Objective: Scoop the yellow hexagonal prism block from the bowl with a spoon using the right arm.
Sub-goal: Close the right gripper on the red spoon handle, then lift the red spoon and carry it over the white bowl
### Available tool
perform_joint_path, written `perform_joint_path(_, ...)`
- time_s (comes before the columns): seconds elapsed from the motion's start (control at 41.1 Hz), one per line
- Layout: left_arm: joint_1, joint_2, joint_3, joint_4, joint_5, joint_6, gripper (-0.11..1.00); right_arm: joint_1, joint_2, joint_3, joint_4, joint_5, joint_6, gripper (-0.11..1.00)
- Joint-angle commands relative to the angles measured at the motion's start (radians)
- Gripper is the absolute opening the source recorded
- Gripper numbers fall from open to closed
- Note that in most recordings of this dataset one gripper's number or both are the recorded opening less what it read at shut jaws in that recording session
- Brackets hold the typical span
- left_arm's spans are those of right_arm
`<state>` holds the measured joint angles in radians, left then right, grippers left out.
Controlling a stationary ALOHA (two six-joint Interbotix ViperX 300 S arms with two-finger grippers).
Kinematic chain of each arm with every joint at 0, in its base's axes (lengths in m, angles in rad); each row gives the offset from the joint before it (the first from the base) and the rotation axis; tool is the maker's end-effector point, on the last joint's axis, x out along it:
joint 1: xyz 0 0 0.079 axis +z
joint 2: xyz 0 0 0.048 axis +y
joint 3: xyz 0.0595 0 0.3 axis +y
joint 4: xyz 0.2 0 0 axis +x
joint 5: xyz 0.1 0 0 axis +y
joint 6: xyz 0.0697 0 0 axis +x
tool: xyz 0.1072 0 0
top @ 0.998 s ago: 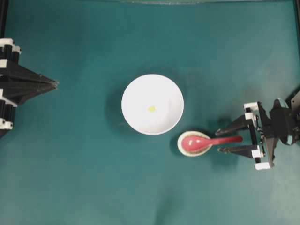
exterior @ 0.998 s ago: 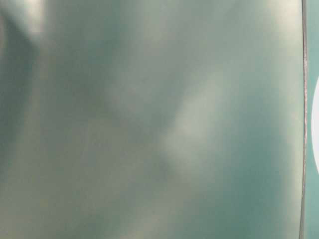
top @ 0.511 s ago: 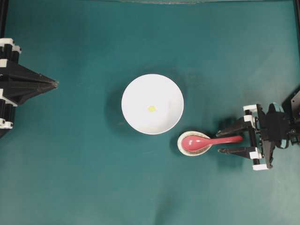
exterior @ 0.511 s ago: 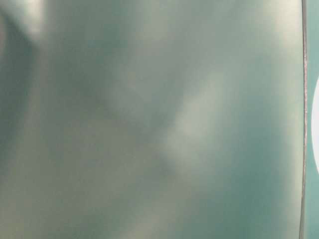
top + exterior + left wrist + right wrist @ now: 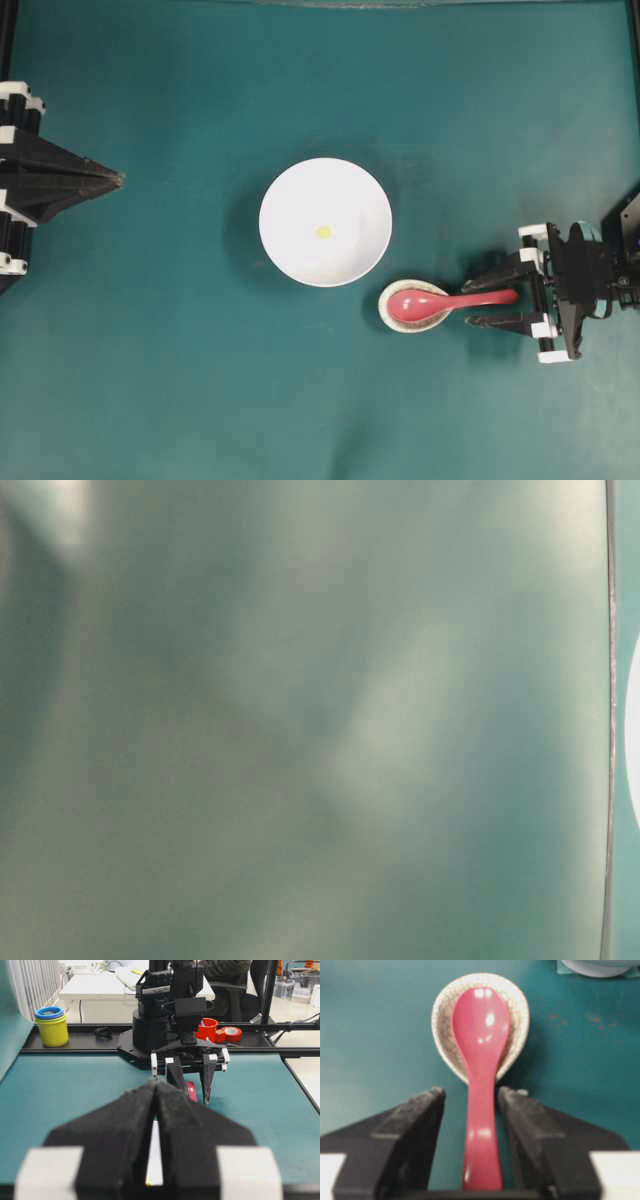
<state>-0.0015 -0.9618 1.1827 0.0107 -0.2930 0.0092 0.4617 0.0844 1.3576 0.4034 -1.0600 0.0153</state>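
Note:
The yellow hexagonal prism block (image 5: pixel 323 232) lies in the middle of the white bowl (image 5: pixel 290 200). The pink-red spoon (image 5: pixel 430 302) rests with its scoop in the speckled spoon rest (image 5: pixel 388 315), its handle pointing right. My right gripper (image 5: pixel 470 302) is open, one finger on each side of the handle. In the right wrist view the spoon (image 5: pixel 481 1035) runs between the fingers of the gripper (image 5: pixel 471 1092), with a gap on both sides. My left gripper (image 5: pixel 118 180) is shut and empty at the far left; it also shows in the left wrist view (image 5: pixel 156 1084).
The spoon rest (image 5: pixel 442 1020) sits just below and right of the bowl. The table-level view is a blur with a sliver of the bowl (image 5: pixel 634 740) at its right edge. Beyond the mat stand yellow and blue cups (image 5: pixel 51 1025) and red tape rolls (image 5: pixel 231 1034).
My right wrist has shifted slightly, with the fingers still on either side of the spoon handle. The spoon, bowl, block and left arm have not moved.

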Motion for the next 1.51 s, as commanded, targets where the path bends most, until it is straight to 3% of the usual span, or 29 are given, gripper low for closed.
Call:
perform_joint_path(0.0, 0.000, 0.009, -0.015, 0.003, -0.005, 0.002, 0.00, 0.005, -0.008, -0.006, 0.002, -0.006, -0.005, 0.52)
perform_joint_path(0.17, -0.002, 0.009, -0.015, 0.003, -0.005, 0.002, 0.00, 0.003, -0.008, -0.009, 0.003, -0.005, -0.006, 0.42)
perform_joint_path(0.487, 0.000, 0.011, -0.015, 0.003, -0.002, 0.002, 0.00, 0.005, -0.009, -0.015, 0.037, -0.005, -0.008, 0.39)
perform_joint_path(0.657, 0.000, 0.009, -0.015, 0.003, 0.006, 0.002, 0.00, 0.003, -0.009, -0.020, 0.037, -0.002, -0.006, 0.23)
perform_joint_path(0.973, 0.000, 0.009, -0.017, 0.003, 0.015, -0.003, 0.00, 0.003, -0.054, -0.037, 0.037, 0.029, -0.003, 0.23)
perform_joint_path(1.193, 0.000, 0.009, -0.017, 0.003, 0.015, -0.003, 0.00, -0.021, -0.207, -0.063, 0.037, 0.206, -0.014, 0.23)
perform_joint_path(1.485, -0.002, 0.009, -0.017, 0.003, 0.014, -0.003, 0.00, -0.163, -0.443, -0.156, 0.032, 0.601, -0.109, 0.23)
